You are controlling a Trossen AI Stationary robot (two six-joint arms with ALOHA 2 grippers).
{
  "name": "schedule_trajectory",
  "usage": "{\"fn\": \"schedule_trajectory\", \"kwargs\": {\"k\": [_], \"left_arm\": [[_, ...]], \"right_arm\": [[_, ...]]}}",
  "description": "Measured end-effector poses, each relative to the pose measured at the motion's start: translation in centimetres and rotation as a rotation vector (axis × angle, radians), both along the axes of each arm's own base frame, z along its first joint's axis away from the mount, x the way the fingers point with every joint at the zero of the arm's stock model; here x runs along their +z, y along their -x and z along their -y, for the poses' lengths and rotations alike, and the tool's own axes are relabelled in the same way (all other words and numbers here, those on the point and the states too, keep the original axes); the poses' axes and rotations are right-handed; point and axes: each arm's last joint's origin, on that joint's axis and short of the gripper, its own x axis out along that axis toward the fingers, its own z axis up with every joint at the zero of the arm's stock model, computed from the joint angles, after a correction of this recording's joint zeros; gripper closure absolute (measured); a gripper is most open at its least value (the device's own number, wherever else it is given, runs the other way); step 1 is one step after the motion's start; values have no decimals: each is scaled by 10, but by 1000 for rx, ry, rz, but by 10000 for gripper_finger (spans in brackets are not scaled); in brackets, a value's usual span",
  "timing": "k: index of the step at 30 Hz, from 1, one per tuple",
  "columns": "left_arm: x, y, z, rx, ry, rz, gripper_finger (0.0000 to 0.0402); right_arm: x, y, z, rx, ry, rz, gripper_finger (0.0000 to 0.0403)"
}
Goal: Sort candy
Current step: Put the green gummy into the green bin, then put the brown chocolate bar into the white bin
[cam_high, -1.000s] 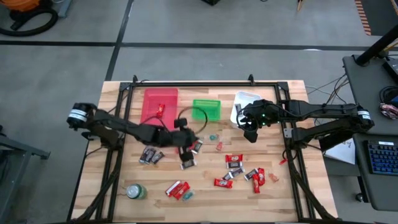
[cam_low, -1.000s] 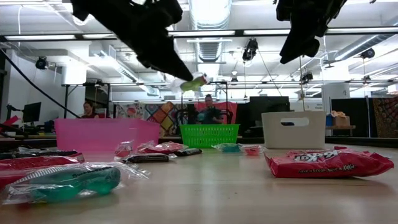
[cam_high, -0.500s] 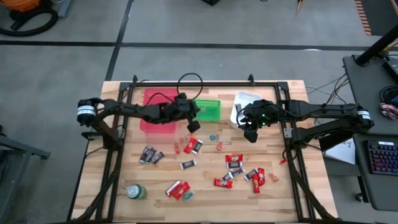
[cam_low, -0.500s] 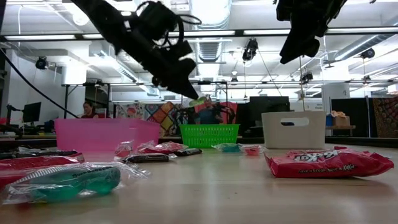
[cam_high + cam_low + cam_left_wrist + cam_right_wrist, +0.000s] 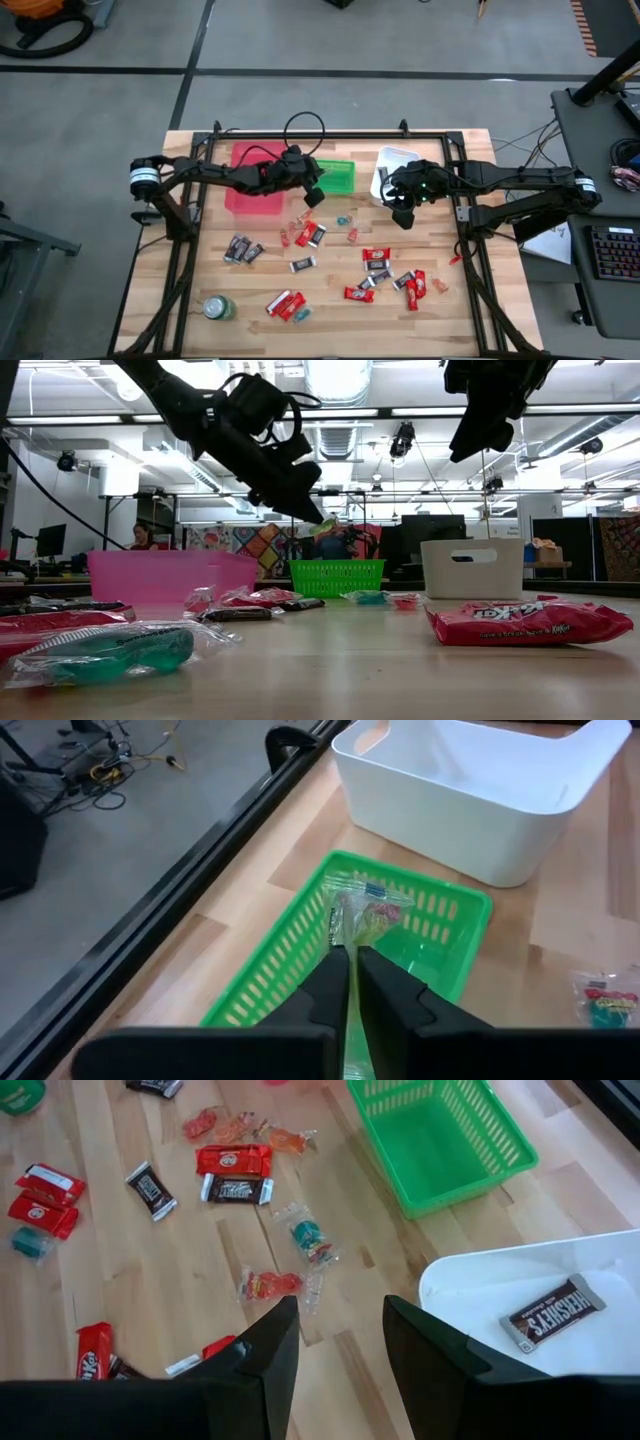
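Left end effector (image 5: 349,970) pinching one green candy (image 5: 366,915) above green basket (image 5: 300,945), right end effector (image 5: 335,1335) partly open, empty.

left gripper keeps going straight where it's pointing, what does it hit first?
Probably the green basket: the left gripper, shut on a clear-wrapped candy, points down into it. Depth is unclear.

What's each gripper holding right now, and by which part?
Left gripper pinches a clear-wrapped green candy by its wrapper end, above the green basket. Right gripper holds nothing.
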Motion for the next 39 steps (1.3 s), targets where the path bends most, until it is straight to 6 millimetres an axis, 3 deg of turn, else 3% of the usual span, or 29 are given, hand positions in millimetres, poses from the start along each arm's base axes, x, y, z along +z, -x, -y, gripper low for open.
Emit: {"fn": "schedule_trajectory", "kwargs": {"k": [9, 14, 23, 39], "left_arm": [[0, 0, 1, 5, 12, 7, 311], [4, -1, 11, -9, 32, 29, 285], [23, 1, 48, -101, 54, 66, 281], [49, 35, 124, -182, 298, 28, 280]], "right_arm": [[0, 0, 0, 0, 0, 1, 264], [0, 0, 0, -7, -6, 1, 264], [0, 0, 0, -21, -19, 2, 264], [0, 0, 0, -27, -25, 2, 264]]}}
